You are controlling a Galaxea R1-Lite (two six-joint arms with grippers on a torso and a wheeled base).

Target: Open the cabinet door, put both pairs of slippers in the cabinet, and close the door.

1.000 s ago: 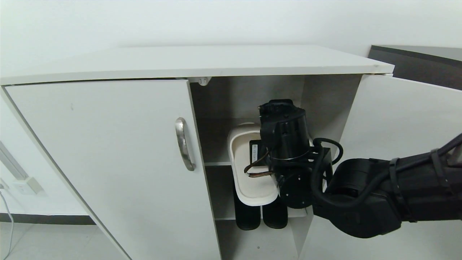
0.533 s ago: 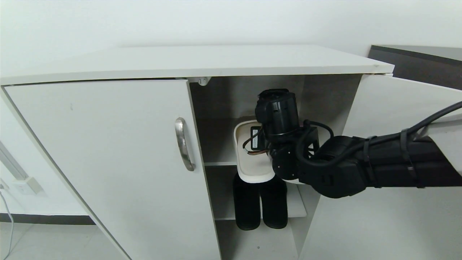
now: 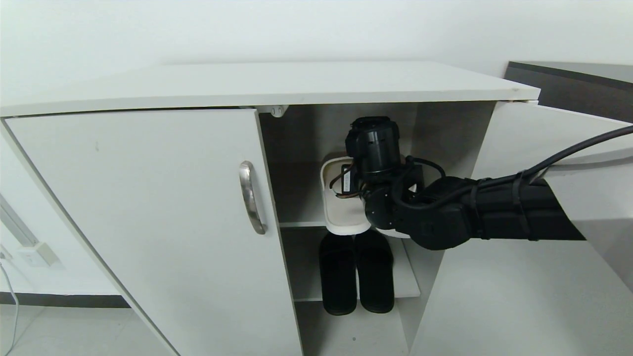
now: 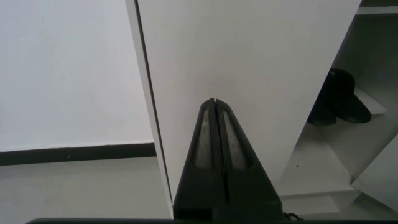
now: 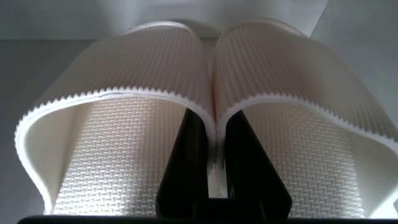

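Observation:
The white cabinet [image 3: 267, 84] has its right door [image 3: 519, 163] swung open and its left door [image 3: 148, 198] closed. A pair of black slippers [image 3: 356, 277] lies on the lower shelf, also seen in the left wrist view as black slippers [image 4: 339, 99]. My right gripper [image 5: 214, 155] is shut on the white slippers [image 5: 211, 81], pinching the two inner strap edges together. In the head view the white slippers [image 3: 339, 207] sit at the upper shelf, heels sticking out past its front edge. My left gripper [image 4: 214, 106] is shut on nothing, in front of the closed left door.
The closed left door carries a metal handle [image 3: 251, 198]. The open right door stands close beside my right arm. A dark desk top [image 3: 573, 84] lies behind the cabinet on the right. Bare floor [image 4: 74, 186] stretches to the left of the cabinet.
My right arm has pushed deeper into the cabinet, carrying the white slippers from the front edge of the upper shelf further onto it. The black slippers are now uncovered.

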